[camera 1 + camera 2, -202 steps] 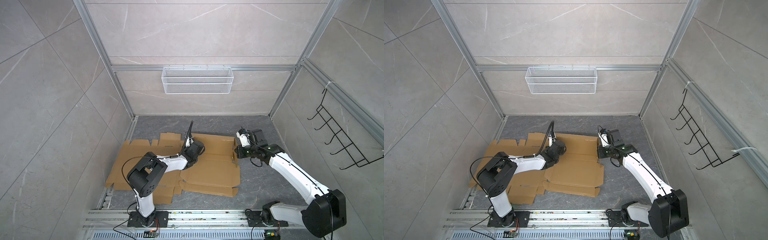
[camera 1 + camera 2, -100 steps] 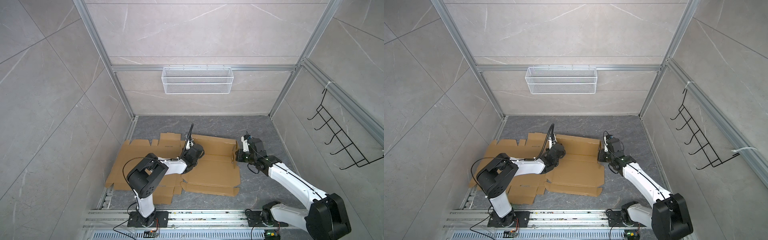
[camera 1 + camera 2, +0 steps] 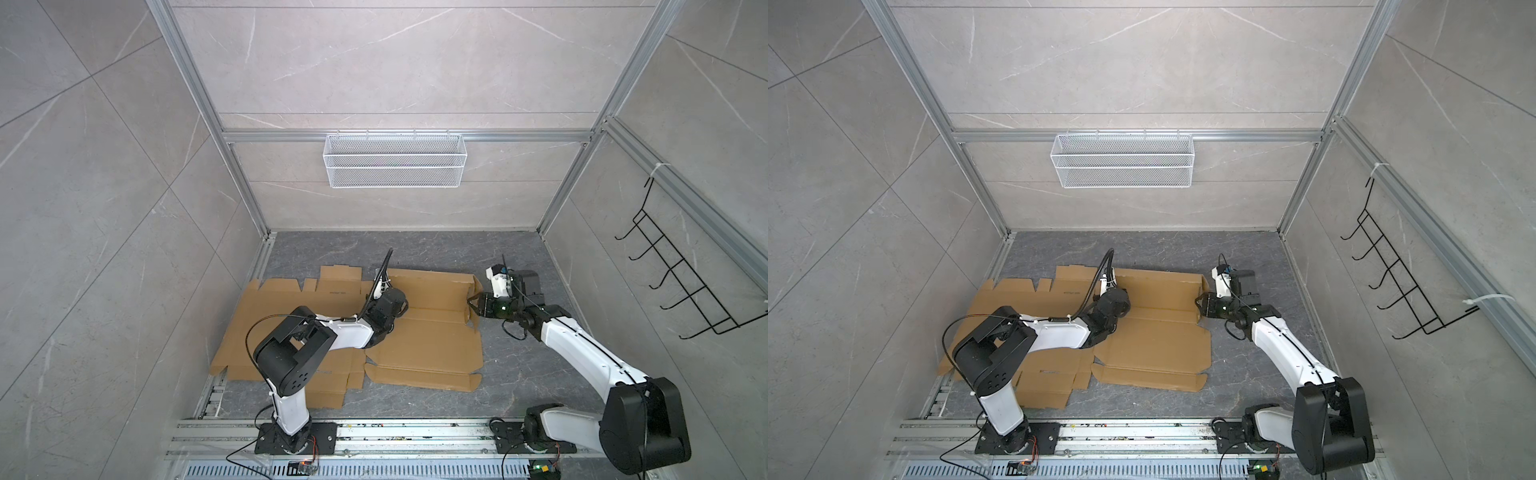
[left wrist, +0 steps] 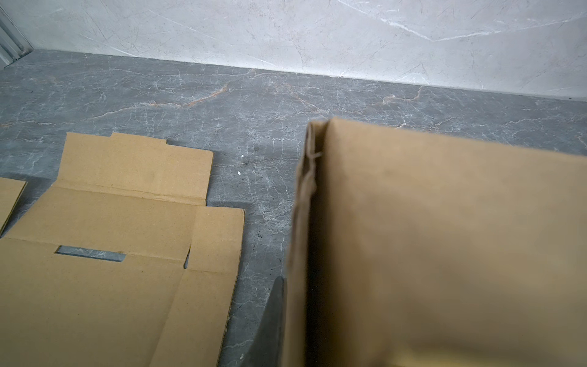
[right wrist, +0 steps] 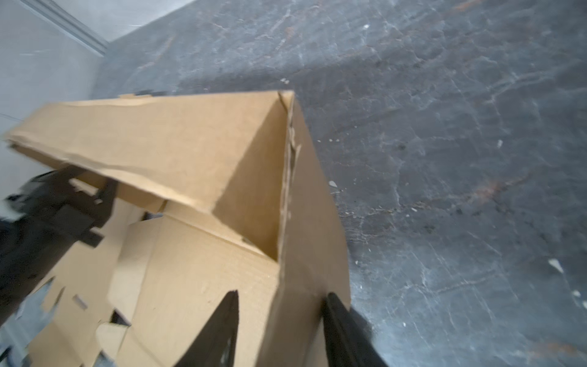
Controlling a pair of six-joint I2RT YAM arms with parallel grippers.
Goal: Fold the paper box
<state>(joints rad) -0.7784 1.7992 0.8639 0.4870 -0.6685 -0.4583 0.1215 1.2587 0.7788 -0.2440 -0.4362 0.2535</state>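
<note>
Brown corrugated cardboard box [image 3: 424, 345] lies mid-bench [image 3: 519, 374], mostly flat! Only the rear wall [image 3: 432, 286] and right side flap [image 5: 311, 222] stand. Left gripper [image 3: 390, 297] fingers look clenched on that wall. Right gripper [image 5: 282, 317] fingers are released, straddling the flap. Front wall and lid aren't folded yet.

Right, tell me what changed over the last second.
The right fingers opened, releasing the side flap of the cardboard, which stands upright between them. That arm dipped toward the front, then came back. The left fingers stayed shut on the rear flap; the cardboard shifted slightly to the right.
</note>
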